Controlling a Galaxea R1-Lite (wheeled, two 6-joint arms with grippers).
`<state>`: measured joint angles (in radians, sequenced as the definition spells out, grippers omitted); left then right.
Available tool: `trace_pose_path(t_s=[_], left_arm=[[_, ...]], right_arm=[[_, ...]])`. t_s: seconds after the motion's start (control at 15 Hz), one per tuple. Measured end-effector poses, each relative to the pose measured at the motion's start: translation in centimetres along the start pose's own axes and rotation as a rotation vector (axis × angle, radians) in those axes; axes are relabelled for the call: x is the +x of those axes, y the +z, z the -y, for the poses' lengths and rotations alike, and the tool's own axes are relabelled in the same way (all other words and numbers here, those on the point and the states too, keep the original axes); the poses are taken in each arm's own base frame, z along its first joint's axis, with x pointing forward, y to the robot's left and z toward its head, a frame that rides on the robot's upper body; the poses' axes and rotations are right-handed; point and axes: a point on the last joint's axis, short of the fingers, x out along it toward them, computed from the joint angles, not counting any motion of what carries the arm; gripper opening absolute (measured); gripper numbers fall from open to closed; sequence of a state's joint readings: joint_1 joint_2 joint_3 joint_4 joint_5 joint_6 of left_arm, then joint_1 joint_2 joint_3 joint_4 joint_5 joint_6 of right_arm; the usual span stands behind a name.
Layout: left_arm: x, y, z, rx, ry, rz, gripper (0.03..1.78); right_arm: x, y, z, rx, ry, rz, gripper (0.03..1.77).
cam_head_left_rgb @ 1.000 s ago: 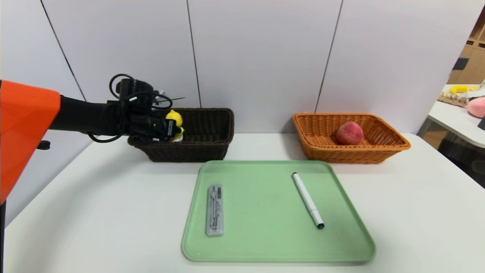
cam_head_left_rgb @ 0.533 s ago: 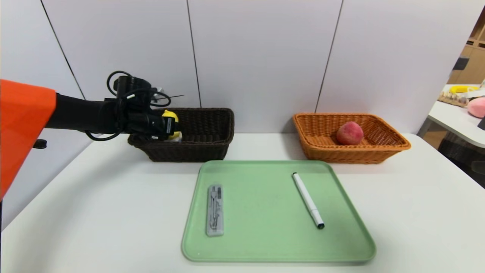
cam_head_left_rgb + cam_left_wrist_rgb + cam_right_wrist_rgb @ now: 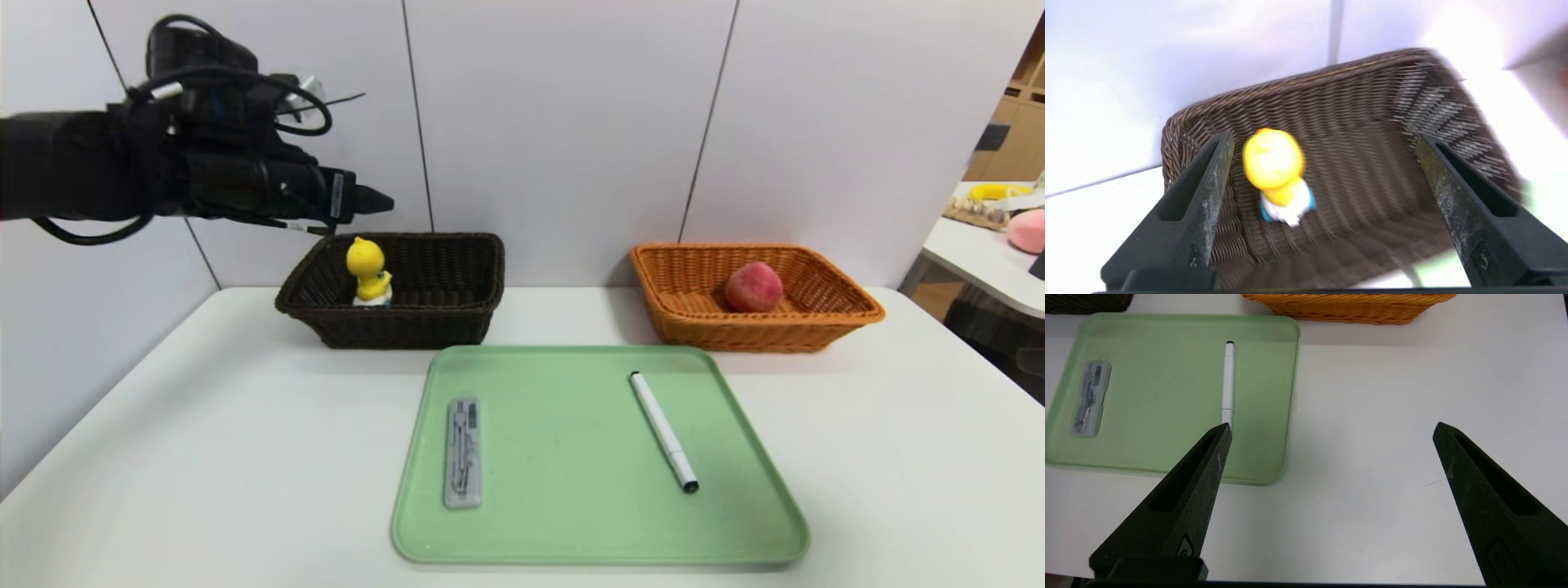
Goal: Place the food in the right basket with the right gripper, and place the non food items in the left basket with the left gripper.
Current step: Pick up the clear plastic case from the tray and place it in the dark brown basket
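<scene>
Yellow duck figurine, white-blue base, upright in dark basket

White table, grey wall panels behind

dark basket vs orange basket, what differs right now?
Colour: the dark basket is dark brown, the orange basket light orange.
Contents: the dark basket holds an upright yellow duck figure; the orange basket holds a reddish peach.
Side: the dark basket sits left behind the green tray, under the open left pincer; the orange basket sits right.
Both are woven, rectangular.
</scene>
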<state>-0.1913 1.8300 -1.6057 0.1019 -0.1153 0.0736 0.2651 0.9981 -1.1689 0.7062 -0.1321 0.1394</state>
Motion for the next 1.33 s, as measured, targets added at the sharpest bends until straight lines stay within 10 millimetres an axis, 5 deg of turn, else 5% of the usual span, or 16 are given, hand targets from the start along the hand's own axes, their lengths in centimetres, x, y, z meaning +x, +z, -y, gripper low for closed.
trace_pose_path(t_s=[0.33,0.53,0.73,1.33], left_arm=[[-9.6,1.4,6.7,-0.110,-0.069,-0.239,1.64],[-12.1,-0.1,9.7,-0.159,-0.022,-0.369,1.66],[-11.9,-1.5,11.7,-0.199,0.076,-0.419,1.67],[-6.8,-5.3,16.9,-0.233,0.131,-0.575,1.69]], right_arm=[[0.0,-0.2,0.0,-0.001,0.003,-0.007,1.70],[0.0,-0.4,0.0,-0.001,0.002,-0.008,1.70],[-0.2,-0.8,0.1,-0.002,0.003,-0.009,1.70],[-0.8,-1.9,0.4,0.001,0.001,-0.005,1.70]])
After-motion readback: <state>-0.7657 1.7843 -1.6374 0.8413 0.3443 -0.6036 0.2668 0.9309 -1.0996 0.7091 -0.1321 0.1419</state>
